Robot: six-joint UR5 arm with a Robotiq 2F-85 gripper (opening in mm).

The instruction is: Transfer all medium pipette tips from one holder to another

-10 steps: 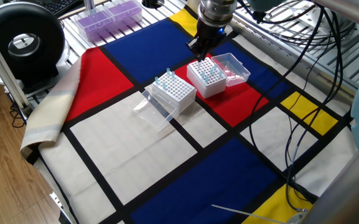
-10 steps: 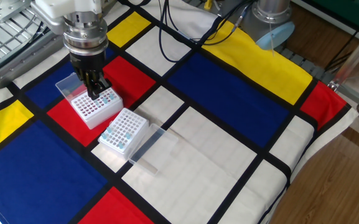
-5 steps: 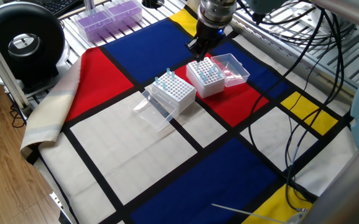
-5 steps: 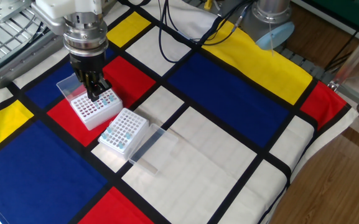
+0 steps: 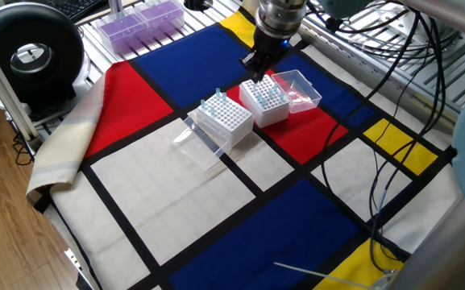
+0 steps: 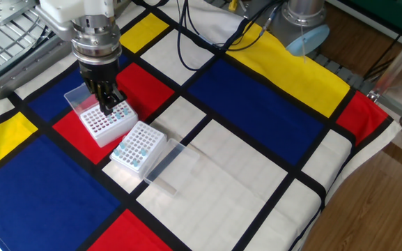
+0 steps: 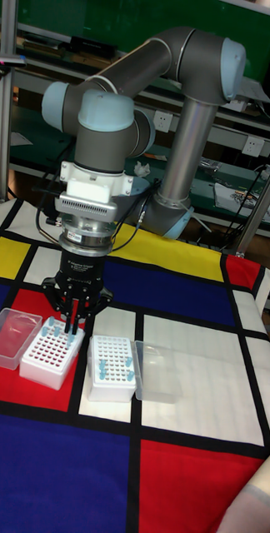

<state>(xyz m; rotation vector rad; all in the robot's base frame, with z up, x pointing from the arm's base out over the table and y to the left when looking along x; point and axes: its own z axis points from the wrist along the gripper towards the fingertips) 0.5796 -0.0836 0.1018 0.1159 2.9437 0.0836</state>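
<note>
Two white racks stand side by side on the colour-block cloth, each with a clear lid folded open. My gripper reaches down onto the far corner of one rack. Its fingers are pinched together on a medium pipette tip that is still seated at the rack top. More blue-topped tips fill that end of this rack. The other rack holds several tips.
A box of purple-tinted racks sits at the back near a black round device. Cables hang beside the arm. The arm's base stands at the table's far side. The cloth drapes over the table edge.
My gripper has shifted slightly at the rack's corner, and that rack with its lid has crept a little the same way. The other rack has not moved.
</note>
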